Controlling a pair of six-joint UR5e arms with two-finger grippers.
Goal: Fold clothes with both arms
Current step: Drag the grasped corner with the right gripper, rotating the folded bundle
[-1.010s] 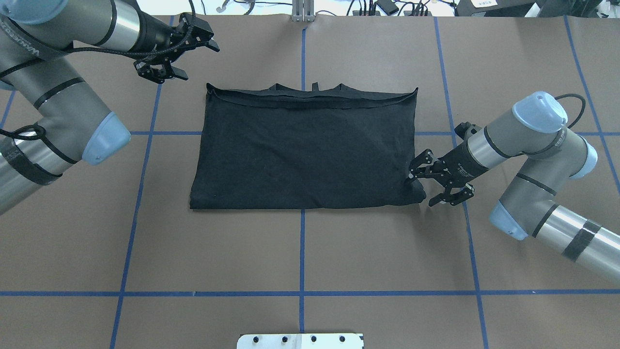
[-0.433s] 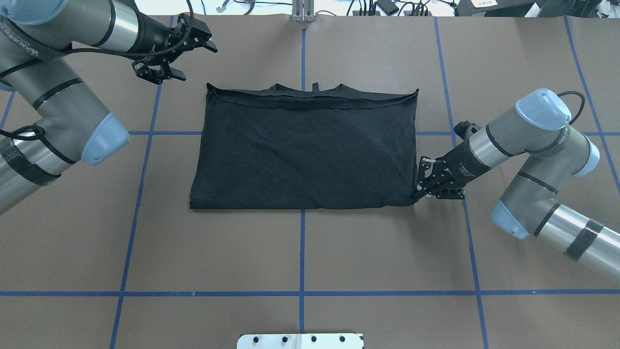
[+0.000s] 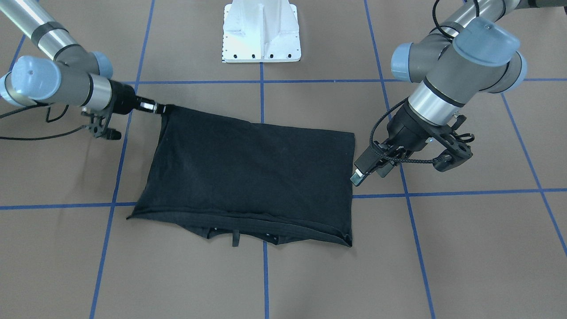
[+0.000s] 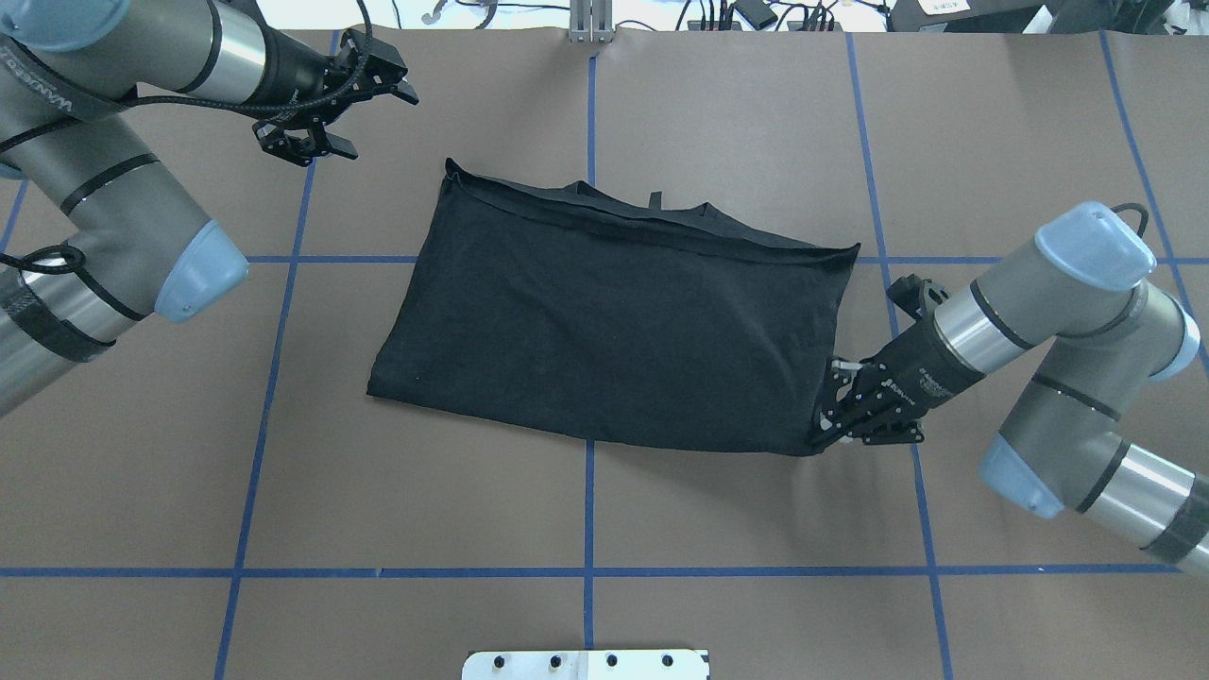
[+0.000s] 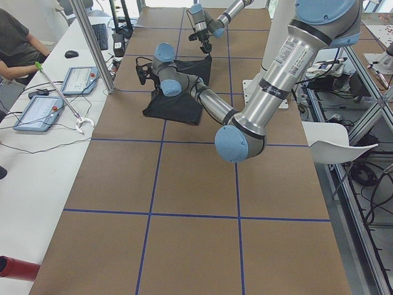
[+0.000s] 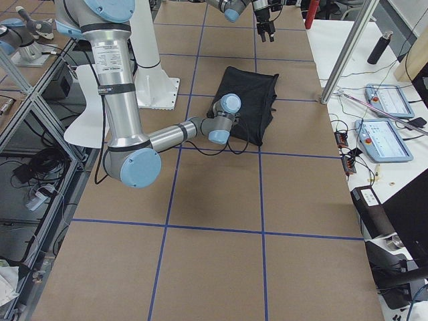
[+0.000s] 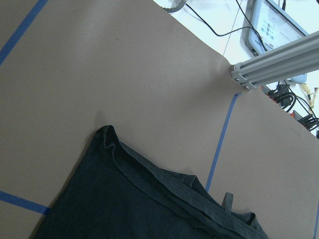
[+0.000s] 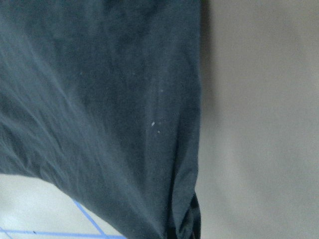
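Black and folded, one T-shirt (image 4: 614,312) lay askew at the middle of the table (image 4: 756,586). Of two grippers, the right gripper (image 4: 831,430) pinched the shirt's near right corner. The left gripper (image 4: 378,123) hung spread near the shirt's far left corner.

We see the T-shirt (image 4: 604,312) as soft black cloth, matt, with a fine knit, a few pale lint specks and stitched hems. The table (image 4: 756,510) wears a smooth, matt brown sheet that looks like paper, crossed by strips of blue tape (image 4: 756,571). The arms (image 4: 123,198) look like metal: dull grey tubes with brighter satin-silver bands. Their caps (image 4: 1094,247) are smooth light-blue plastic. A cable (image 3: 412,160) has a braided black sleeve. The base (image 3: 261,31) is smooth white painted metal, faintly glossy.
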